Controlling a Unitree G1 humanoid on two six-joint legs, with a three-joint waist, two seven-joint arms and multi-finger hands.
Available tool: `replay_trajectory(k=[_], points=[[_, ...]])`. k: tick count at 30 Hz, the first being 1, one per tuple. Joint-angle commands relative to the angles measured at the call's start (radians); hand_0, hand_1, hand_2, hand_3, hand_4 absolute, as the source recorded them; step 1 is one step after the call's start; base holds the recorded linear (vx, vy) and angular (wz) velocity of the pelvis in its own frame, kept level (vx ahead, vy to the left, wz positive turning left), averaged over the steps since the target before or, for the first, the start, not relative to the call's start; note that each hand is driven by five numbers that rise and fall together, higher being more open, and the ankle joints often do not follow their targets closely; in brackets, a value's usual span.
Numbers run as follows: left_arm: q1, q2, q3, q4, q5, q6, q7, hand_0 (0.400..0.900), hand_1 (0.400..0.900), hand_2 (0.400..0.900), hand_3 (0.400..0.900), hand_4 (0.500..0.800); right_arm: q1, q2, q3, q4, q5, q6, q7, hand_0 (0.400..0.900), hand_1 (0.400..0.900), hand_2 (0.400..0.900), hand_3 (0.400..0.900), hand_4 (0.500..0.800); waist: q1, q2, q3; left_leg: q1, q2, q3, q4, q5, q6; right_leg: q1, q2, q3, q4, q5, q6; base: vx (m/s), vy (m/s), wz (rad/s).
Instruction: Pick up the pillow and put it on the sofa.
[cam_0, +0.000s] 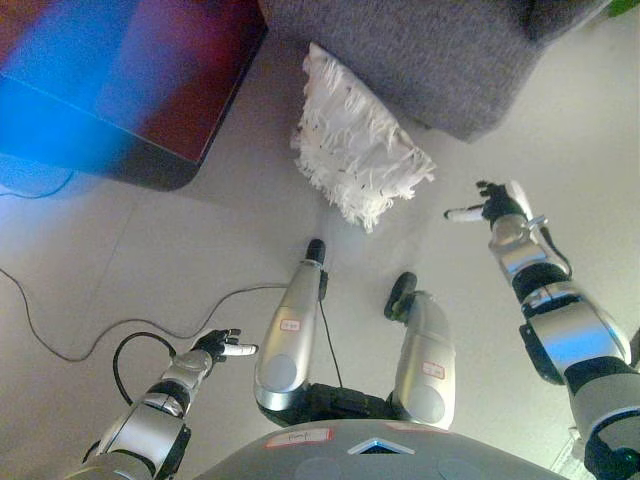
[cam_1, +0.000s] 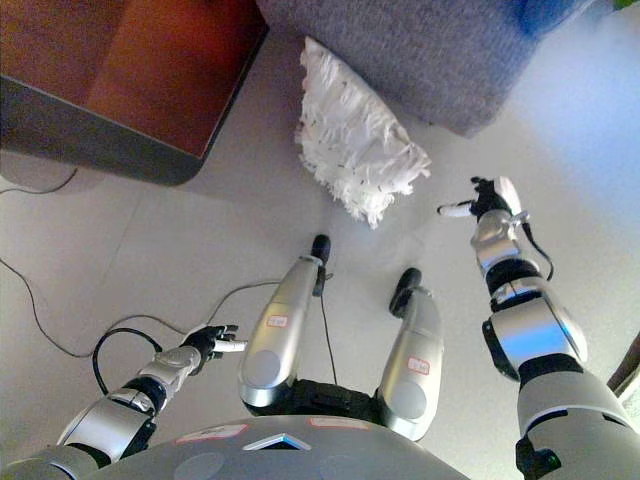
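Left eye view
Pillow (cam_0: 358, 150): white and shaggy, lying on the pale floor (cam_0: 150, 250), its upper edge leaning against the front of the grey sofa (cam_0: 420, 50); it is not on the sofa seat.
Sofa: fills the top of the view, from the middle to the right.
Table (cam_0: 140, 80): dark reddish-brown with a rounded corner, top left, apart from the pillow with a strip of floor between.
Left hand (cam_0: 220, 345): low on the left, above bare floor, fingers loosely spread and holding nothing; well apart from the pillow.
Right hand (cam_0: 492, 205): raised on the right, fingers relaxed and extended, one white-tipped finger pointing toward the pillow; empty, near the pillow's lower right corner but not touching it.

Right eye view
Pillow (cam_1: 357, 148): same place, on the floor against the sofa's base.
Left hand (cam_1: 213, 342): loosely spread, empty, over the floor.
Right hand (cam_1: 485, 205): fingers relaxed, nothing in them, beside the pillow with a gap between.
Thin cable (cam_1: 40, 320): runs across the floor at the left.
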Motion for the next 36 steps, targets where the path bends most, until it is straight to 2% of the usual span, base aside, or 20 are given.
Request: replay_trajectory(k=[1,3,4,10,18,25,33,36], points=[[0.109,0.068,-0.016,0.002,-0.034,0.022,0.003,0.900,0.900,0.900,0.900,0.800,-0.046,-0.120,-0.007,0.009,0.034,0.010,0.009,0.900,0.900,0.900,0.900,0.800,0.010,0.025,-0.022,-0.096,0.010,0.026,-0.040,0.048,0.025,-0.004,-0.001,0.013,0.113,-0.086,-0.050,-0.03,0.042,0.02],[0.113,0.069,-0.019,-0.004,-0.045,0.025,0.005,0.900,0.900,0.900,0.900,0.800,-0.077,-0.136,0.002,0.014,0.044,0.012,0.021,0.900,0.900,0.900,0.900,0.800,0.012,0.032,-0.018,-0.127,0.001,0.026,0.006,0.029,0.034,-0.055,-0.006,0.019,0.174,-0.103,-0.059,0.01,0.015,0.08],[0.116,0.070,-0.020,-0.008,-0.049,0.026,0.003,0.900,0.900,0.900,0.900,0.800,-0.098,-0.147,0.011,0.018,0.053,0.017,0.030,0.900,0.900,0.900,0.900,0.800,0.011,0.031,-0.011,-0.142,-0.010,0.028,0.060,-0.017,0.035,-0.075,-0.015,0.028,0.225,-0.142,-0.057,0.04,-0.004,0.12],[0.137,0.071,-0.022,-0.032,-0.072,0.015,-0.005,0.900,0.900,0.900,0.900,0.800,-0.200,-0.196,0.044,0.032,0.056,0.023,0.065,0.900,0.900,0.900,0.900,0.800,0.018,0.064,0.007,-0.259,-0.048,0.028,0.223,-0.080,0.060,-0.232,-0.012,0.052,0.406,-0.192,-0.083,0.00,0.013,0.10],[0.184,0.079,-0.007,-0.044,-0.089,-0.005,-0.025,0.900,0.900,0.900,0.900,0.800,-0.298,-0.230,0.093,0.024,0.121,0.012,0.071,0.900,0.900,0.900,0.900,0.800,0.022,0.088,0.027,-0.374,-0.066,0.032,0.382,-0.126,0.073,-0.356,-0.006,0.070,0.565,-0.233,-0.100,-0.01,0.008,0.03],[0.233,0.081,0.009,-0.069,-0.074,-0.036,-0.033,0.900,0.900,0.900,0.900,0.800,-0.405,-0.237,0.116,-0.001,0.169,-0.016,0.114,0.900,0.900,0.900,0.900,0.800,0.033,0.100,0.035,-0.458,-0.085,0.039,0.513,-0.177,0.074,-0.428,-0.012,0.078,0.682,-0.263,-0.105,-0.01,0.014,0.04],[0.308,0.126,0.030,-0.151,-0.082,-0.070,-0.100,0.900,0.900,0.900,0.900,0.800,-0.495,-0.260,0.157,-0.034,0.197,-0.042,0.160,0.900,0.900,0.900,0.900,0.800,0.048,0.126,0.040,-0.491,-0.097,0.042,0.590,-0.210,0.066,-0.445,-0.017,0.083,0.751,-0.288,-0.106,0.02,0.022,0.02],[0.332,0.133,0.036,-0.151,-0.086,-0.086,-0.118,0.900,0.900,0.900,0.900,0.800,-0.540,-0.262,0.173,-0.033,0.196,-0.057,0.182,0.900,0.900,0.900,0.900,0.800,0.053,0.139,0.040,-0.497,-0.101,0.045,0.602,-0.210,0.062,-0.444,-0.019,0.088,0.763,-0.292,-0.107,0.04,0.048,0.02]])
